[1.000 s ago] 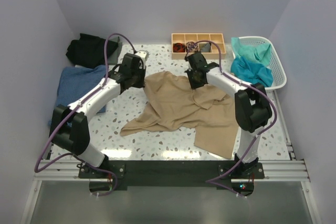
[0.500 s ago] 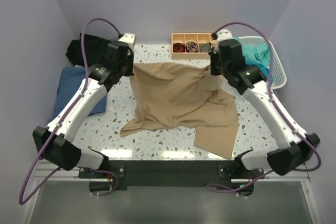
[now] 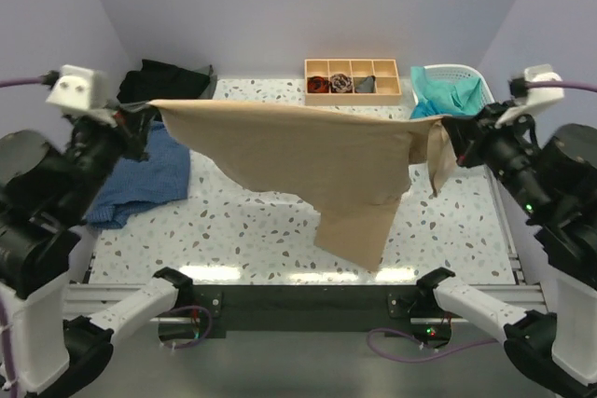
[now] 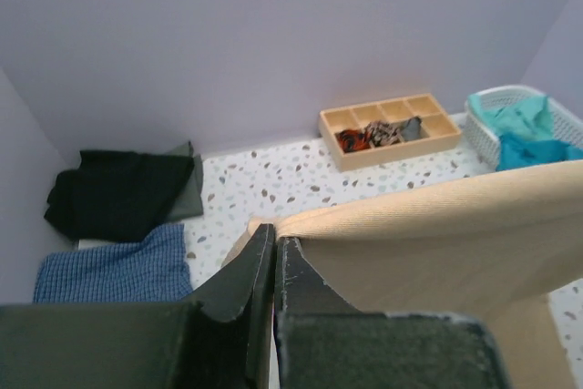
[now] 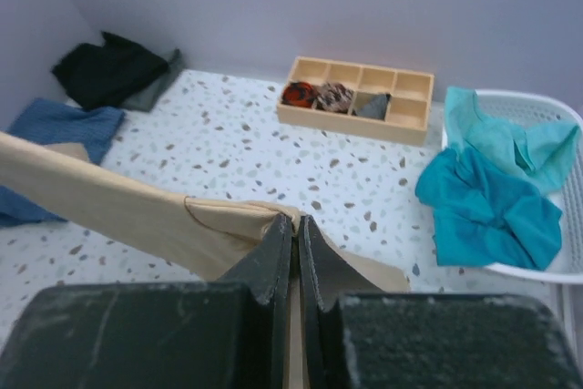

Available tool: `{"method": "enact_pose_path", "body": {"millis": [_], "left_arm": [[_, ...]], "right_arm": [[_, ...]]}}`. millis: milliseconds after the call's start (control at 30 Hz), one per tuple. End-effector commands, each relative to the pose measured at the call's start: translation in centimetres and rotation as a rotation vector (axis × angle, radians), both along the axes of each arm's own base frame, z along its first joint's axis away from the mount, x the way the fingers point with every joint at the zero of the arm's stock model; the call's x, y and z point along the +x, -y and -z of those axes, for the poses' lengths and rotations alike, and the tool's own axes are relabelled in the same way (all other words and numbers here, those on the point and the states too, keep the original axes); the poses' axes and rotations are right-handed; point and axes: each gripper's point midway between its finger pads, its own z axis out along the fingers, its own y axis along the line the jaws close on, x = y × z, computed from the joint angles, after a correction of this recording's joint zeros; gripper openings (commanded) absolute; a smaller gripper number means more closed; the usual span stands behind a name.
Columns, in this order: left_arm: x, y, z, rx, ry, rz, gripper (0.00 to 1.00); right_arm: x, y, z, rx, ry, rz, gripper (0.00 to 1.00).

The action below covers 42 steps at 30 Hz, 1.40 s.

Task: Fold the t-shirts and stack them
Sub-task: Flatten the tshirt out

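White plastic basket (image 3: 457, 69) holds crumpled teal t-shirts (image 3: 446, 92); left of it, a wooden tray (image 3: 322, 68) holds dark scraps. Left jaws and right jaws clamp tight on the soft tan t-shirt (image 3: 308, 151)

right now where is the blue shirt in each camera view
Top external: the blue shirt lies on the table at the left, below the left end of the lifted tan shirt.
Left wrist: the blue shirt is at the lower left.
Right wrist: the blue shirt is at the left edge, partly behind the tan shirt.
Shared landmark: the wooden tray by the back wall.
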Motion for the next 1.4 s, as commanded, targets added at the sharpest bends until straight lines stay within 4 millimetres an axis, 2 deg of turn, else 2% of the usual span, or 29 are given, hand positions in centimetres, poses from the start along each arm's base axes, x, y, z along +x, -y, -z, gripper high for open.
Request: {"method": "enact_pose_path", "body": {"millis": [0, 67, 100, 233, 300, 367, 400, 467, 500, 567, 600, 633, 667, 700, 733, 800, 833, 900, 933, 1000, 1033, 1067, 1100, 1133, 1167, 1233, 1300, 1333, 1367], "left_arm": [[-5.7, -0.8, -3.3, -0.001, 0.074, 0.097, 0.0], [-8.4, -1.2, -4.6, -0.022, 0.121, 0.133, 0.0], [-9.5, -1.3, -5.2, -0.037, 0.15, 0.151, 0.0], [-13.6, -1.4, -7.5, -0.101, 0.245, 0.235, 0.0], [-14.1, -1.2, -7.9, -0.117, 0.253, 0.25, 0.0], [-13.6, -1.0, -7.6, -0.126, 0.234, 0.247, 0.0], [-13.2, -1.0, -7.4, -0.127, 0.224, 0.239, 0.0], [-10.9, -1.2, -5.9, -0.128, 0.157, 0.17, 0.0], [-9.7, -1.5, -5.3, -0.126, 0.138, 0.128, 0.0], [-5.8, -1.4, -2.0, -0.089, 0.028, 0.041, 0.0], [-4.3, -1.1, -1.5, -0.085, 0.017, 0.022, 0.0], [-2.2, -0.5, 1.2, -0.059, -0.05, 0.002, 0.0], [-0.4, -0.3, 2.6, -0.049, -0.086, -0.031, 0.0], [1.1, 0.0, 3.1, -0.057, -0.089, -0.055, 0.0], [3.0, -0.1, 6.1, -0.035, -0.151, -0.111, 0.0], [6.3, 0.4, 9.3, -0.003, -0.219, -0.165, 0.0], [8.3, 0.4, 13.3, 0.047, -0.304, -0.219, 0.0], [10.5, 0.4, 16.5, 0.077, -0.354, -0.277, 0.0], [11.8, 0.1, 20.4, 0.128, -0.435, -0.332, 0.0], [13.4, -0.2, 23.2, 0.157, -0.475, -0.384, 0.0], [14.3, -0.6, 26.0, 0.198, -0.537, -0.424, 0.0], [14.7, -0.8, 27.0, 0.217, -0.558, -0.449, 0.0], [15.1, -1.1, 27.8, 0.237, -0.57, -0.471, 0.0], [15.8, -1.8, 28.8, 0.274, -0.593, -0.519, 0.0], [16.0, -2.3, 29.0, 0.289, -0.601, -0.547, 0.0], [16.4, -3.8, 28.8, 0.321, -0.614, -0.608, 0.0], [16.5, -6.0, 27.8, 0.312, -0.616, -0.67, 0.0], [16.5, -6.6, 27.3, 0.3, -0.609, -0.675, 0.0], [16.9, -6.9, 26.9, 0.281, -0.596, -0.672, 0.0]], "right_arm": [[-5.9, 0.0, -3.1, 0.027, 0.068, -0.162, 0.0], [-7.7, -0.1, -3.9, 0.05, 0.097, -0.208, 0.0], [-9.5, -0.3, -5.1, 0.074, 0.145, -0.267, 0.0], [-12.7, -0.6, -7.9, 0.119, 0.242, -0.359, 0.0], [-13.5, -0.5, -9.0, 0.129, 0.284, -0.374, 0.0], [-13.3, -0.9, -9.6, 0.131, 0.297, -0.391, 0.0], [-12.8, -1.4, -9.4, 0.128, 0.289, -0.399, 0.0], [-10.8, -2.0, -9.3, 0.124, 0.281, -0.384, 0.0], [-8.8, -2.8, -7.6, 0.108, 0.224, -0.37, 0.0], [-5.1, -3.4, -6.4, 0.091, 0.197, -0.313, 0.0], [-2.4, -4.2, -3.8, 0.065, 0.123, -0.282, 0.0], [-0.7, -4.6, -2.6, 0.054, 0.091, -0.26, 0.0], [1.5, -4.8, -1.7, 0.04, 0.072, -0.216, 0.0], [4.5, -6.1, 1.8, 0.004, -0.026, -0.203, 0.0], [6.6, -6.8, 3.1, 0.001, -0.048, -0.185, 0.0], [11.3, -7.9, 9.3, -0.053, -0.188, -0.115, 0.0], [13.1, -8.5, 10.7, -0.046, -0.197, -0.094, 0.0], [16.9, -9.6, 17.3, -0.094, -0.311, -0.043, 0.0], [18.5, -10.3, 18.6, -0.09, -0.312, -0.037, 0.0], [21.0, -11.8, 21.5, -0.111, -0.375, -0.047, 0.0], [22.7, -12.9, 25.9, -0.144, -0.466, -0.058, 0.0], [24.0, -14.0, 25.9, -0.133, -0.462, -0.08, 0.0], [24.5, -15.1, 27.1, -0.128, -0.487, -0.116, 0.0], [25.7, -15.7, 30.4, -0.147, -0.544, -0.117, 0.0], [26.6, -16.4, 30.1, -0.133, -0.531, -0.128, 0.0], [27.4, -17.2, 32.3, -0.137, -0.566, -0.155, 0.0], [28.0, -17.2, 32.1, -0.159, -0.559, -0.165, 0.01], [28.0, -16.8, 32.4, -0.165, -0.566, -0.155, 0.13], [28.1, -15.8, 32.7, -0.173, -0.571, -0.134, 0.45]]}}
